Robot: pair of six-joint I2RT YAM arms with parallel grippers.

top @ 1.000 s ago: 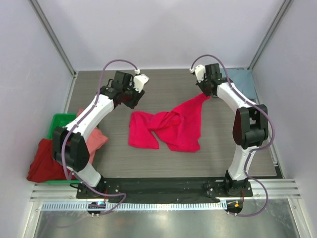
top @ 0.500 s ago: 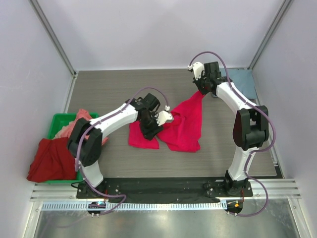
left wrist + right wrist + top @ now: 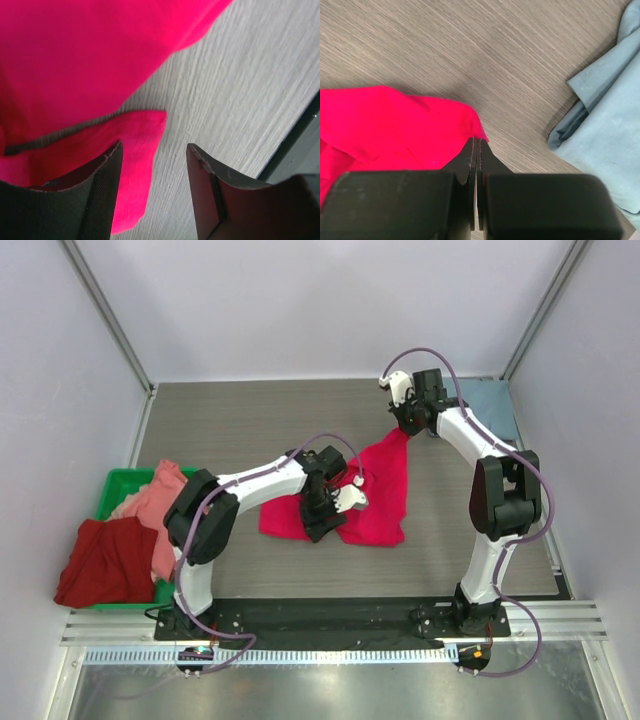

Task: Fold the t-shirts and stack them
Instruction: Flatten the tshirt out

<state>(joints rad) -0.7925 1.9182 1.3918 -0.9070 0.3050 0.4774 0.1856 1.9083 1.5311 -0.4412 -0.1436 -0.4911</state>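
A bright crimson-pink t-shirt [image 3: 375, 490] lies crumpled mid-table. My left gripper [image 3: 322, 525] is open, low over its near edge. In the left wrist view its fingers [image 3: 155, 146] straddle a loose corner of the crimson-pink shirt [image 3: 75, 75], touching nothing I can see. My right gripper [image 3: 405, 426] is shut on the shirt's far corner; the right wrist view shows the jaws [image 3: 476, 142] pinching the crimson cloth [image 3: 385, 125]. A dusty blue-grey t-shirt [image 3: 490, 405] lies at the back right, also in the right wrist view [image 3: 605, 125]. A dark red shirt [image 3: 105, 560] and a salmon pink shirt [image 3: 150, 505] lie at the left.
A green plastic bin [image 3: 120, 485] stands at the left edge under the salmon and dark red shirts. Grey walls close in the table on three sides. The black base rail [image 3: 330, 615] runs along the near edge.
My left arm has swung from the back left down to the near edge of the crimson-pink shirt. My right gripper has kept its hold on the far corner and shifted slightly left.
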